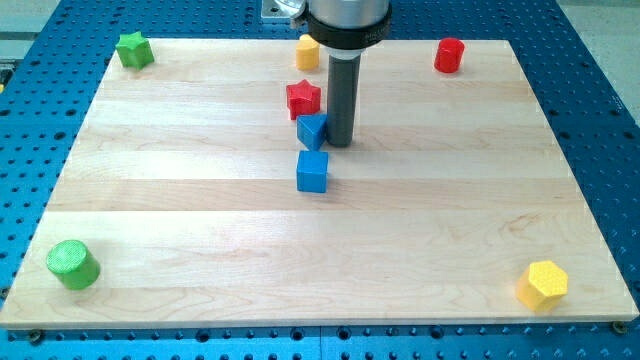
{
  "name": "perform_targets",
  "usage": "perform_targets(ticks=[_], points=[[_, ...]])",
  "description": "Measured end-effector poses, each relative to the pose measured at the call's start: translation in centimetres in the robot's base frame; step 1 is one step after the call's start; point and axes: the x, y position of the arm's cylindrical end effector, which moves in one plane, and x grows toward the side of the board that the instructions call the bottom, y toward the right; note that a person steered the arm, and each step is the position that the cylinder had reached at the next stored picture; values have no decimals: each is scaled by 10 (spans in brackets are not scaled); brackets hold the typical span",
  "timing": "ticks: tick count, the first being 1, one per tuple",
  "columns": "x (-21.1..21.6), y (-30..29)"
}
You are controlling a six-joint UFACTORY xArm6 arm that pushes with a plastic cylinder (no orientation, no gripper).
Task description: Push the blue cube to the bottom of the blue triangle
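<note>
The blue cube (312,171) sits near the board's middle, just below the blue triangle (311,130); a narrow gap shows between them. My tip (340,143) is right beside the blue triangle, on its right side, and up and to the right of the blue cube. A red star (303,98) lies just above the blue triangle, close to it.
A green star (134,49) is at the top left, a yellow block (308,51) at the top centre, a red cylinder (449,55) at the top right. A green cylinder (73,264) is at the bottom left, a yellow hexagon (544,284) at the bottom right.
</note>
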Motion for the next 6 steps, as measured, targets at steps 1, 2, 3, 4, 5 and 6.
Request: perform_targets(ticks=[1, 2, 3, 4, 5, 6], points=[[0, -14], [9, 18], [58, 70], [70, 31], [66, -13], [63, 4]])
